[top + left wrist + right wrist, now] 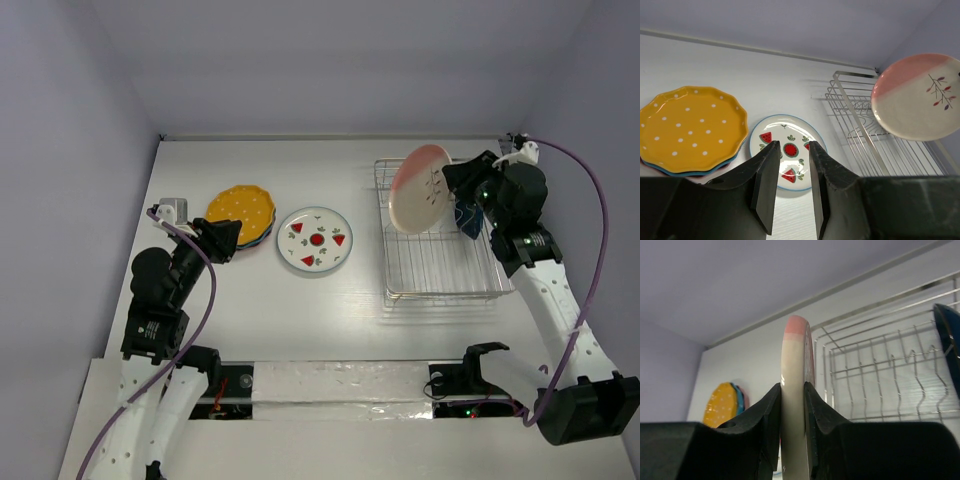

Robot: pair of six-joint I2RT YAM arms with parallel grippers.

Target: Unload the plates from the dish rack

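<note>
My right gripper (452,180) is shut on the rim of the cream plate with pink edge (420,188) and holds it tilted above the far left part of the dish rack (440,275). In the right wrist view the plate (795,350) stands edge-on between my fingers. The dark navy plate (467,218) still stands in the rack, at its right. The orange scalloped plate (241,207) tops a stack on the table, with teal and red rims under it. The watermelon plate (315,240) lies flat beside the stack. My left gripper (232,238) is open and empty near both.
The rack's wire prongs (880,375) stand upright behind the held plate. The back wall runs just beyond the rack. Bare table lies between the watermelon plate and the rack's left edge (850,107). A foil-covered strip (340,385) lies along the near edge.
</note>
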